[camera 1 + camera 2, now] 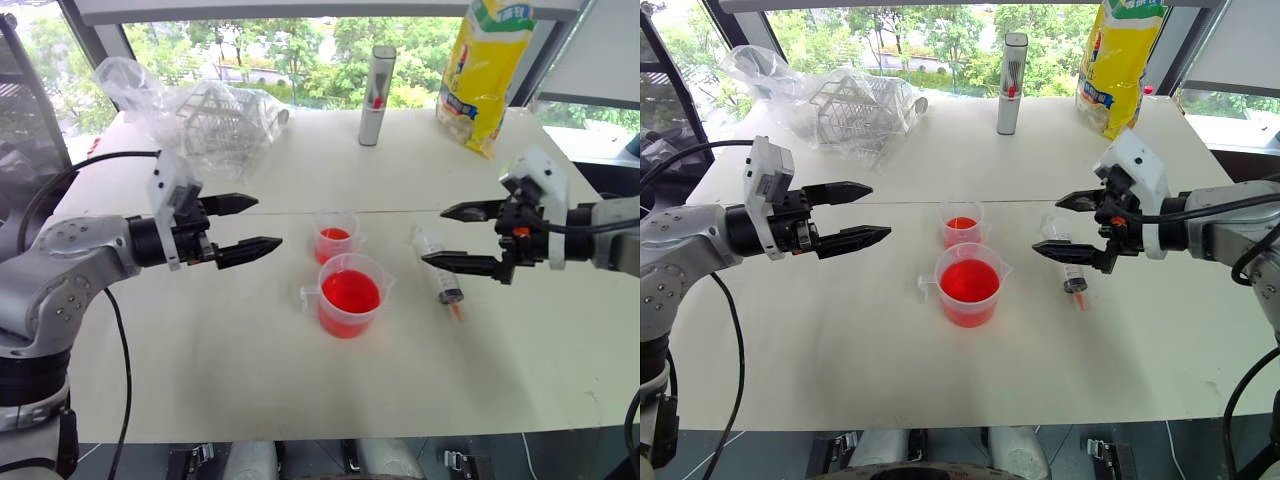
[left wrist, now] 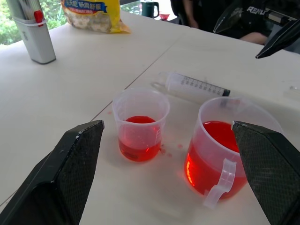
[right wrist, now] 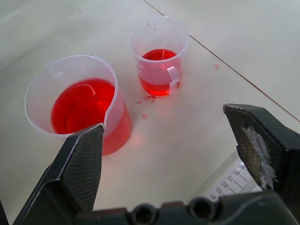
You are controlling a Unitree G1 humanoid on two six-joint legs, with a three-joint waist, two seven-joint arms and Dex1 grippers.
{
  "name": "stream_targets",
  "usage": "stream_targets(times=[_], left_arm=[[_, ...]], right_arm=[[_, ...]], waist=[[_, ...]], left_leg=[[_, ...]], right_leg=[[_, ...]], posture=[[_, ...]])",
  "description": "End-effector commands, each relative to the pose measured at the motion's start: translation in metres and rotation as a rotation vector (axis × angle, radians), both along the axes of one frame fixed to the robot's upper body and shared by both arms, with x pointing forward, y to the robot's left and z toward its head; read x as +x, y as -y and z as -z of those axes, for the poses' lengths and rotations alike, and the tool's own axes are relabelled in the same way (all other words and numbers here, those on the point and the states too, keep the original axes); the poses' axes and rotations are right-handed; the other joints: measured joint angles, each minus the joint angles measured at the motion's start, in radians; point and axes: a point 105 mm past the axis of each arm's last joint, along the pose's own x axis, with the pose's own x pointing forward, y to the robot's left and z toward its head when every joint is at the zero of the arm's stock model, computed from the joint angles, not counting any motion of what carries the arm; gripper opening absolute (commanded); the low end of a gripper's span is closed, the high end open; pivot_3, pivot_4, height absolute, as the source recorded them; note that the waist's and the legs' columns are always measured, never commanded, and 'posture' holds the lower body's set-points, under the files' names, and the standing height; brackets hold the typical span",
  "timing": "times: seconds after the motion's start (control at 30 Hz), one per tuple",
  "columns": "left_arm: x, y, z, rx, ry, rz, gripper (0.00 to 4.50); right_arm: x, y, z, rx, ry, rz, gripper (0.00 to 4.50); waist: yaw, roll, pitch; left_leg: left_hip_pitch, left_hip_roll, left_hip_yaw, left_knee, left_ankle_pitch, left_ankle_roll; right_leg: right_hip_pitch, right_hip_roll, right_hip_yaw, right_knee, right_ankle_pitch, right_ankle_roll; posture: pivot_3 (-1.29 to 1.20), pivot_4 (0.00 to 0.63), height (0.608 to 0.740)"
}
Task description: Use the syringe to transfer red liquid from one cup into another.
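Note:
The larger clear cup (image 1: pixel 350 297), with its handle tab facing left, stands mid-table and holds plenty of red liquid (image 1: pixel 349 291). Just behind it is the smaller clear cup (image 1: pixel 335 238) with a shallow layer of red liquid (image 2: pixel 138 145). To their right the syringe (image 1: pixel 441 272) lies flat on the table, orange tip toward the near edge. My right gripper (image 1: pixel 434 236) hovers open above the syringe's barrel, apart from it. Left of the cups my left gripper (image 1: pixel 262 222) is open, raised off the table and pointing at them.
At the back stand an upright silver cylinder (image 1: pixel 376 95), a yellow bag (image 1: pixel 485 70) and a wire basket in clear plastic wrap (image 1: pixel 215 120). A few red drops (image 3: pixel 145 101) dot the white table (image 1: pixel 200 360) between the cups.

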Motion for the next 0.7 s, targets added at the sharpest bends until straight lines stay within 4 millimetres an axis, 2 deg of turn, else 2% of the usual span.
stream_targets(times=[0.03,0.17,0.7], left_arm=[[-0.0009,-0.0008,-0.0116,-0.008,0.051,0.003,4.50],[-0.0004,0.0003,-0.0162,-0.028,0.065,0.006,4.50],[0.0013,0.0003,-0.0136,-0.016,0.069,0.006,4.50]], right_arm=[[-0.0001,-0.0017,-0.0145,-0.002,0.071,-0.014,4.44],[-0.0003,-0.0016,-0.0149,0.000,0.073,-0.013,4.44],[0.0027,0.0026,-0.0142,-0.006,0.060,0.010,4.44]], waist=[[0.000,0.000,0.000],[0.000,0.000,0.000],[0.000,0.000,0.000]], left_leg=[[0.000,0.000,0.000,0.000,0.000,0.000],[0.000,0.000,0.000,0.000,0.000,0.000],[0.000,0.000,0.000,0.000,0.000,0.000]], right_leg=[[0.000,0.000,0.000,0.000,0.000,0.000],[0.000,0.000,0.000,0.000,0.000,0.000],[0.000,0.000,0.000,0.000,0.000,0.000]], posture=[[0.00,0.150,0.740],[0.00,0.150,0.740],[0.00,0.150,0.740]])
